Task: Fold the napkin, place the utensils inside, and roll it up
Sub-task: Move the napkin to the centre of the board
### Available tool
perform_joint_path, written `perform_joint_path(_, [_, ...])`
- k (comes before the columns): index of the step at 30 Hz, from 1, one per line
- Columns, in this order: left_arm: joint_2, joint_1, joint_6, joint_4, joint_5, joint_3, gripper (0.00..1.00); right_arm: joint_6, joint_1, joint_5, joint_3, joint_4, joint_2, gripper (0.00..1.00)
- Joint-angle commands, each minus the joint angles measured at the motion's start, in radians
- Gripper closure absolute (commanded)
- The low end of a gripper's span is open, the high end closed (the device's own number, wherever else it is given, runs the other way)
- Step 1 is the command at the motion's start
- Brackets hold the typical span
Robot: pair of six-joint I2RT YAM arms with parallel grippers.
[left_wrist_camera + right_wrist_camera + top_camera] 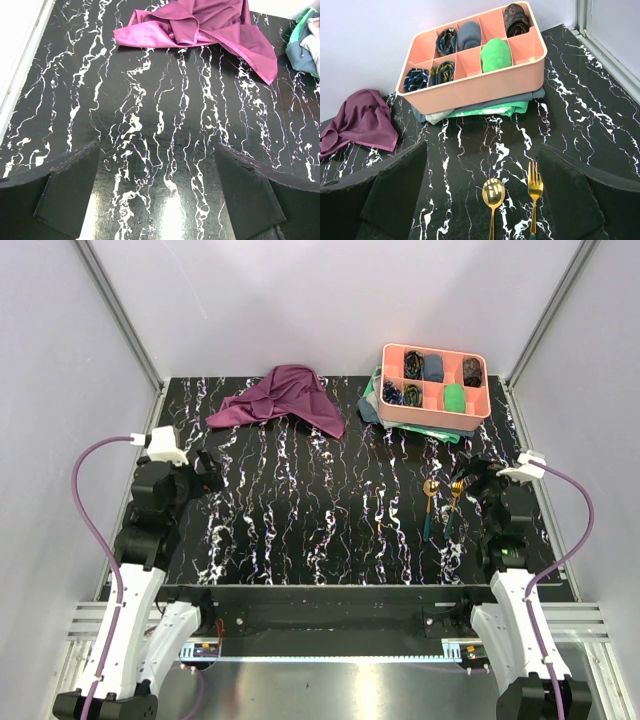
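Zero steps were complete: from above, the napkin [285,400] lay crumpled at the table's [300,530] far side, with the spoon [430,502] and fork [456,500] well apart from it at right. Left wrist: the left gripper [156,150] gaped wide and empty. Right wrist: the right gripper [482,150] likewise, spoon and fork just ahead.

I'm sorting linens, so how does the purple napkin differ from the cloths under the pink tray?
The purple napkin lies crumpled in a loose heap; the cloths under the pink tray are folded flat and stacked. The napkin rests on the table with nothing on it; the cloths bear the tray. The napkin is one plum colour; the cloths show green and grey layers. Both are fabric at the table's far side.
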Motion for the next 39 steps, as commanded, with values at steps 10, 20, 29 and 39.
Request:
perform_joint_path(10, [0.226,-0.012,-0.01,0.152,-0.027,0.124,0.01,-0.012,-0.001,0.002,0.065,-0.01,0.054,0.0])
perform_joint_path(20, [1.039,-0.139,0.186,0.075,-0.274,0.697,0.07,0.005,-0.001,-0.013,0.079,-0.022,0.106,0.0])
perform_joint_path(29, [1.438,-0.168,0.324,0.039,-0.296,1.029,0.21,0.005,-0.001,-0.032,0.105,-0.023,0.175,0.0])
perform_joint_path(39, [1.669,-0.179,0.415,0.029,-0.302,1.262,0.33,0.005,-0.001,-0.055,0.131,-0.017,0.238,0.0])
